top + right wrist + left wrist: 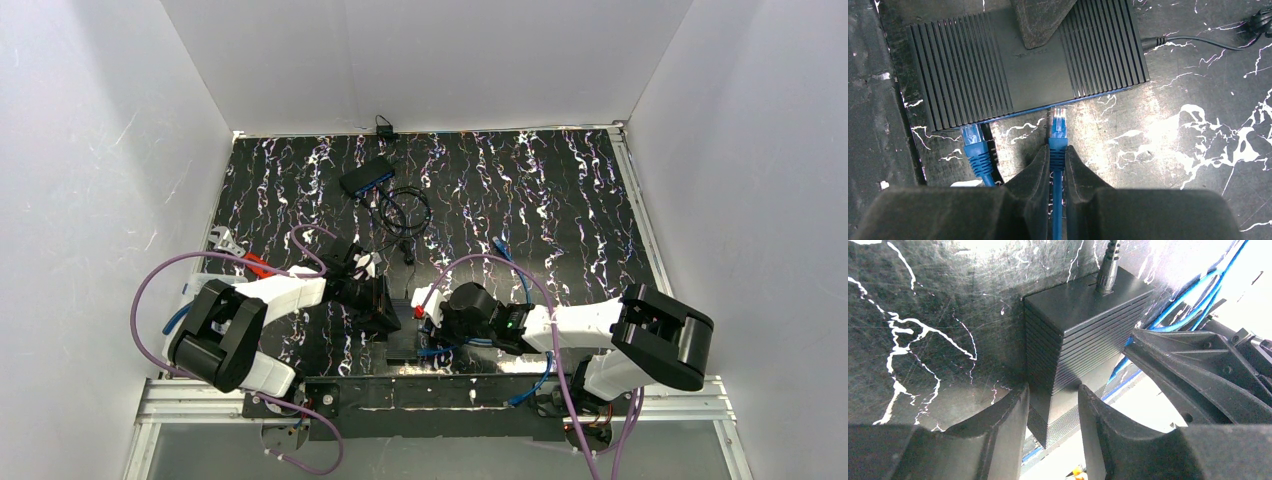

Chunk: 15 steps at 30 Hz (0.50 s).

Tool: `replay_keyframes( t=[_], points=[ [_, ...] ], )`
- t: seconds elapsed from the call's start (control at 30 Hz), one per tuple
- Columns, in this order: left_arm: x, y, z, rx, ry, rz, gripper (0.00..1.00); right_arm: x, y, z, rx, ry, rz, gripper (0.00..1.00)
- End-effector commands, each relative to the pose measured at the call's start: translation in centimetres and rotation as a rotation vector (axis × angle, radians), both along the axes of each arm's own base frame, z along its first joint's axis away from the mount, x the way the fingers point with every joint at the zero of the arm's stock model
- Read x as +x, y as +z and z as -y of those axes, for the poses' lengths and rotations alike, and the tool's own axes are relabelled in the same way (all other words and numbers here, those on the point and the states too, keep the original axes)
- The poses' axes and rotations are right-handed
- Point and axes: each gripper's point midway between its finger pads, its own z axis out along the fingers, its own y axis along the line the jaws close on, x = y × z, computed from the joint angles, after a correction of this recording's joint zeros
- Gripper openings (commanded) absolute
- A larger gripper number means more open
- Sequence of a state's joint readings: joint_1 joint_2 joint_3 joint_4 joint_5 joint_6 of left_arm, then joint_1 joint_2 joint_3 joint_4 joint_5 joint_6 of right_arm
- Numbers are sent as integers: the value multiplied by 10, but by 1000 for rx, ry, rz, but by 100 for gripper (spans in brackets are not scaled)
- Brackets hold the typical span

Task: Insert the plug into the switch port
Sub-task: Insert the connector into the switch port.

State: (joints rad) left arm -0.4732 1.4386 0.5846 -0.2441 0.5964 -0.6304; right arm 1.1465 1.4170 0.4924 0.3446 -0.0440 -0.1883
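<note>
The switch (973, 65) is a black ribbed box lying near the table's front edge (402, 342). My left gripper (1052, 388) is shut on the switch (1083, 310), with a finger pressed against each side of one corner. My right gripper (1057, 150) is shut on the boot of the blue plug (1058, 125). The plug's clear tip points at the switch's front face and sits just at its edge. The port itself is hidden under that edge. In the top view the left gripper (383, 308) and the right gripper (428, 312) face each other across the switch.
A second blue plug (973, 140) sits in the switch's front face nearer the table's front edge. A black power cord (1198, 42) leaves the switch's far end. Another black switch (366, 177) with coiled cables (405, 210) lies at the back. A metal rail (420, 395) runs along the front edge.
</note>
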Motion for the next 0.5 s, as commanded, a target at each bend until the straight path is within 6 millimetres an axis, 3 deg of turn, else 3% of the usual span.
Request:
replay_keyframes(
  t=[0.0, 0.47],
  points=[
    [1, 2, 2, -5, -18, -2, 37, 0, 24, -19, 126, 26, 32, 1],
    [-1, 2, 3, -7, -22, -8, 35, 6, 39, -22, 169, 8, 66, 1]
  ],
)
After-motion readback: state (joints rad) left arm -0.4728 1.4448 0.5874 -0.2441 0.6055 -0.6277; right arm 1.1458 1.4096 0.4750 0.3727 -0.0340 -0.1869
